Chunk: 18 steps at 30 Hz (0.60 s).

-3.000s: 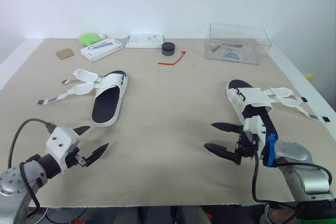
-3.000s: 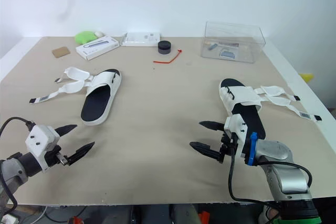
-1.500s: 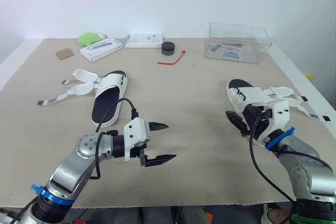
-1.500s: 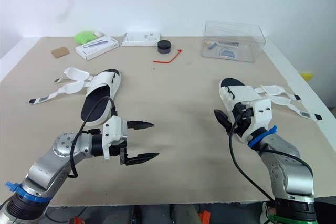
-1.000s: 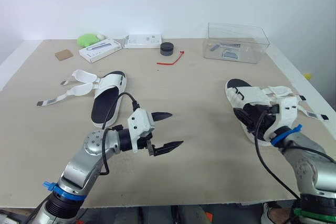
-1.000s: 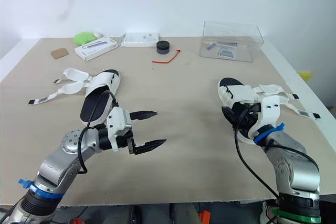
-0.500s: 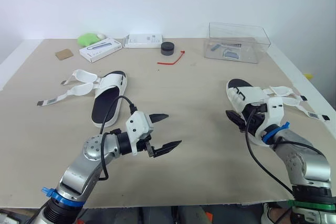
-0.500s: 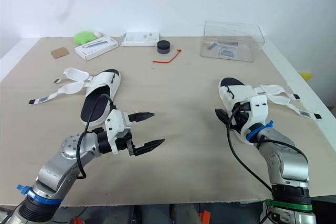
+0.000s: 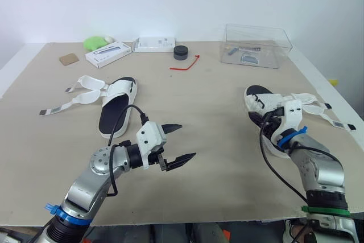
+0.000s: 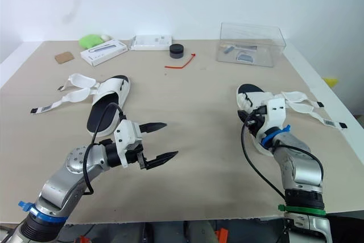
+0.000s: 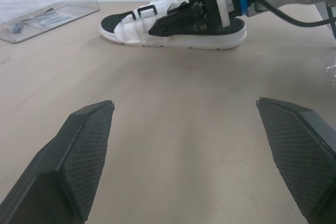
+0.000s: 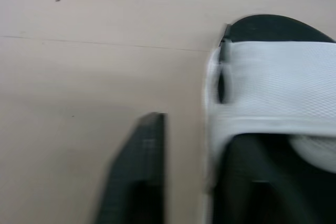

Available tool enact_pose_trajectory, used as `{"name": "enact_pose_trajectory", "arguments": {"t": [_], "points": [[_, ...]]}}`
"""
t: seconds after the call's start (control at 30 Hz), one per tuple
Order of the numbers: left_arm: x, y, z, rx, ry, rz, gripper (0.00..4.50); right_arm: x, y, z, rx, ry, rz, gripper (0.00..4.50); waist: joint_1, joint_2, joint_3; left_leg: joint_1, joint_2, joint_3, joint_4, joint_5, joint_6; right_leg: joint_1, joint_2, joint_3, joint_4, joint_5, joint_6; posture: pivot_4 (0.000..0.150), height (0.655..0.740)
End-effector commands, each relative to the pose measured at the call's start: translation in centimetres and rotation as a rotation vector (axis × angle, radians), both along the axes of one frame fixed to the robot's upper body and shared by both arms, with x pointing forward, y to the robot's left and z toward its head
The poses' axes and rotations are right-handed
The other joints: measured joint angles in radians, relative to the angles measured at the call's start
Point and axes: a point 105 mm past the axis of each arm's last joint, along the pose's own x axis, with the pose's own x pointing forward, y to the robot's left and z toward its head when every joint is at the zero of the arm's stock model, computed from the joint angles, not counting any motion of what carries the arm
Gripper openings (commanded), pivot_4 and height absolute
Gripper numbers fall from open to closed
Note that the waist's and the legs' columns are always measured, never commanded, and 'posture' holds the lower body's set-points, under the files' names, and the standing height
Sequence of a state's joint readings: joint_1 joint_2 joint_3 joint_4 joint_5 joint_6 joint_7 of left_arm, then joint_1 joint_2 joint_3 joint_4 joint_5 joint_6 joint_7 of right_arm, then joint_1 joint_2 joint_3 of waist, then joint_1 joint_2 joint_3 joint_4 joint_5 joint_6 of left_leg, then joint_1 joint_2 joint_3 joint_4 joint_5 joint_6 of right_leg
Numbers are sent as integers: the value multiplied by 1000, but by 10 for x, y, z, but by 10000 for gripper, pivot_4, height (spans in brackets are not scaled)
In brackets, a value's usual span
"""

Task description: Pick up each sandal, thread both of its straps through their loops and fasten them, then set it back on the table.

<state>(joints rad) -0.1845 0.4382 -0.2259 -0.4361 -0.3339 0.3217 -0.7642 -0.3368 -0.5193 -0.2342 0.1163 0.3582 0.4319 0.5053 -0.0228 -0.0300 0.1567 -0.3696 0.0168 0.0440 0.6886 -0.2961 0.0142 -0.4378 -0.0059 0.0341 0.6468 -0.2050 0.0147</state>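
Note:
The left sandal (image 9: 116, 112), white with a black footbed, lies at mid-left with both straps (image 9: 85, 86) loose and spread to its left. The right sandal (image 9: 259, 98) lies at the right, its straps (image 9: 315, 106) trailing toward the table's right edge. My right gripper (image 9: 263, 119) is at this sandal's inner side; in the right wrist view one finger (image 12: 142, 171) is outside the sandal's wall and the other inside, closing on it. My left gripper (image 9: 187, 140) hovers open over bare table in the middle, holding nothing, and faces the right sandal (image 11: 157, 39).
Along the far edge stand a clear plastic box (image 9: 257, 46), a black round puck (image 9: 181, 52), a red strip (image 9: 185, 65), two white boxes (image 9: 109, 54) (image 9: 154, 44), a green object (image 9: 95, 42) and a brown card (image 9: 69, 59). The table's right edge runs close by the right sandal.
My right gripper has slid forward along the right sandal's inner side and its fingers are closing about the wall. The left arm has moved in over the middle of the table, still open.

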Motion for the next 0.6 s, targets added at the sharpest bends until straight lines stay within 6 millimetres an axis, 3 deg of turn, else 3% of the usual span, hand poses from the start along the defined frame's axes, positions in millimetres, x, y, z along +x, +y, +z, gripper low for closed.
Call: {"name": "enact_pose_trajectory", "arguments": {"t": [0.03, 0.1, 0.27, 0.37, 0.43, 0.6], "points": [[-5, -1, 12, -25, -52, -15, 45000, 5, 8, 11, -37, -40, 61, 456, -1, 0, 0, 0, 0, 0, 0, 0, 0, 0, 0, 0, 0, 0, 0, 1500, 7400], [-4, 0, 12, -22, -55, -13, 45000, 5, 14, 9, -69, -36, 120, 456, -1, 0, 0, 0, 0, 1, 0, 0, 0, 0, 0, 0, 0, 0, 0, 1500, 7400], [-6, 10, 16, -22, -59, -6, 45000, -13, 61, 14, -174, -58, 496, 456, -1, 0, 0, 1, 2, 2, 0, 0, 1, 0, 2, 2, 0, 1, -1, 1500, 7400], [-6, 23, 17, 5, -60, -4, 45000, -35, 88, 15, -250, -62, 760, 456, -2, 0, 0, 2, 4, 4, -1, -1, 1, -2, 4, 3, 0, 1, -2, 1500, 7400], [-6, 40, 17, 48, -60, 11, 45000, -63, 109, 10, -313, -46, 1001, 456, -1, 0, 0, 2, 5, 4, -1, -1, 1, -2, 5, 3, 0, 1, -2, 1500, 7400], [-7, 57, 18, 96, -54, 18, 45000, -91, 129, 1, -352, -37, 1260, 456, 1, 0, 1, 2, 7, 5, -1, -1, 2, -4, 6, 3, 0, 1, -4, 1500, 7400]]}}
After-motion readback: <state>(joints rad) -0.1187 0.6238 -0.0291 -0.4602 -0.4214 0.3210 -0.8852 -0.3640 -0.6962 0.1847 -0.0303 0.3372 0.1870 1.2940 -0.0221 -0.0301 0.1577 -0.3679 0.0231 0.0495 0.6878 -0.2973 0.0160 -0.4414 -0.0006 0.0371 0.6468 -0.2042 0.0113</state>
